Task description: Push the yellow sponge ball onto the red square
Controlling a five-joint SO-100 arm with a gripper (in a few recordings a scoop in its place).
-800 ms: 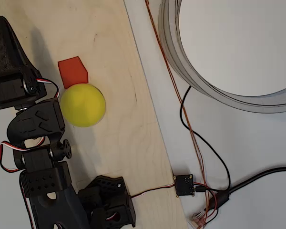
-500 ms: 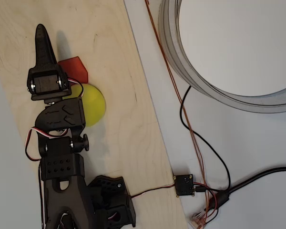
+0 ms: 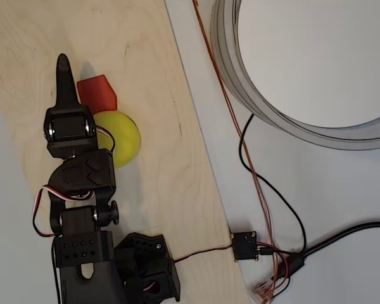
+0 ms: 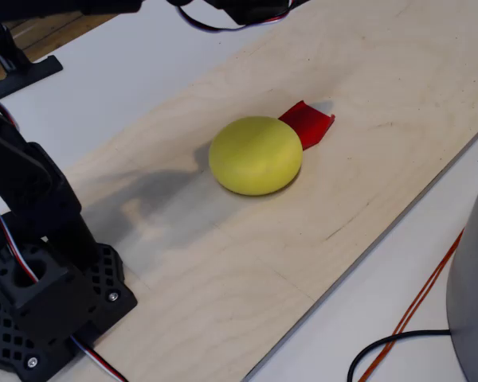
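In the overhead view the yellow sponge ball [image 3: 123, 136] rests on the wooden board [image 3: 152, 63], its upper left edge touching the lower edge of the red square [image 3: 97, 93]. My black gripper [image 3: 63, 68] points up the picture just left of the red square, its fingers slightly open, holding nothing. The wrist and arm hang over the ball's left part and hide it. In the fixed view the ball [image 4: 256, 155] sits in front of the red square [image 4: 309, 123] and covers its near edge.
The arm's base [image 3: 139, 269] [image 4: 40, 294] stands at the board's near end. A large grey ring [image 3: 231, 69] lies off the board to the right. Black and orange cables [image 3: 272, 202] and a small connector board [image 3: 245, 246] lie on the white table.
The arm swung right from the board's left edge until it hung over the ball's left side, then shifted slightly right and toward its base. The ball and the red square have not visibly moved.
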